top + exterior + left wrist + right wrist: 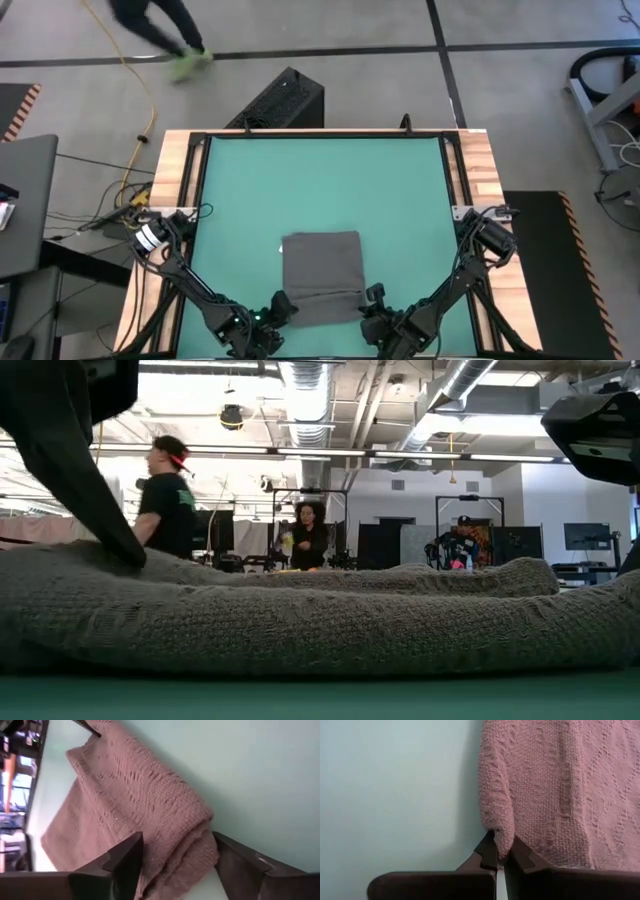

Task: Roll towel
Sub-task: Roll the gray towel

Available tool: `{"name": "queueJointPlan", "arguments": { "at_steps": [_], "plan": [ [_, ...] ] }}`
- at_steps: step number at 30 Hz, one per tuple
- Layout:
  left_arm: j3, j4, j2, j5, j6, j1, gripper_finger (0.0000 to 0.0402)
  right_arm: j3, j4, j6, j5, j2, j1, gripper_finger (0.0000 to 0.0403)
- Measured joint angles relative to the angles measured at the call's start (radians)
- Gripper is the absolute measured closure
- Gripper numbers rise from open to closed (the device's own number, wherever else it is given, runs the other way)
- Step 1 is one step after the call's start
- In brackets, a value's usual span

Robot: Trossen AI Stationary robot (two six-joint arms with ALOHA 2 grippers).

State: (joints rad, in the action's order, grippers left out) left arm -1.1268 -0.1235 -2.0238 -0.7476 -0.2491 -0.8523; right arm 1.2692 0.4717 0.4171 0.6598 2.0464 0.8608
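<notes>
The dark grey towel [322, 272] lies spread on the green mat [320, 180] near the table's near edge. In the low view its near edge [300, 630] is a thick fold. At the towel's near left corner my left gripper [283, 306] is open, one finger on each side of the bunched corner [185, 855]. At the near right corner my right gripper [368, 300] is shut on the towel. My left gripper's open fingers [127, 862] straddle the towel's near left corner; I cannot tell whether they touch it. My right gripper pinches the thick folded edge at the towel's near right corner [499, 837] between its two fingertips, slanting down from the near side. The rest of the towel lies on the mat.
Wooden rails [478, 180] border the mat left and right. A black box [280, 100] stands beyond the far edge, and cables [120, 205] lie at the left. People stand in the room behind [170, 500]. Bare mat stretches beyond the towel toward the far edge.
</notes>
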Motion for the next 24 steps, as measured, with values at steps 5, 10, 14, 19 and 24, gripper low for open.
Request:
{"name": "queueJointPlan", "arguments": {
  "at_steps": [5,10,14,19,24],
  "plan": [
    [-0.005,0.0,0.008,0.026,0.133,0.012,0.0263,0.012,0.004,0.021,-0.005,0.0,0.001,0.0379],
    [-0.028,-0.021,0.01,0.04,0.256,0.016,0.038,0.062,0.04,0.023,-0.019,0.002,0.001,0.0379],
    [-0.038,-0.03,0.012,0.04,0.33,0.016,0.0384,0.117,0.089,0.079,-0.025,-0.002,-0.007,0.0379],
    [-0.065,-0.044,0.012,0.039,0.412,0.021,0.0388,0.176,0.209,0.227,-0.081,-0.013,-0.042,0.0379],
    [-0.096,-0.081,0.041,0.035,0.503,0.038,0.0392,0.209,0.263,0.307,-0.088,-0.013,-0.061,0.0379]
  ]
}}
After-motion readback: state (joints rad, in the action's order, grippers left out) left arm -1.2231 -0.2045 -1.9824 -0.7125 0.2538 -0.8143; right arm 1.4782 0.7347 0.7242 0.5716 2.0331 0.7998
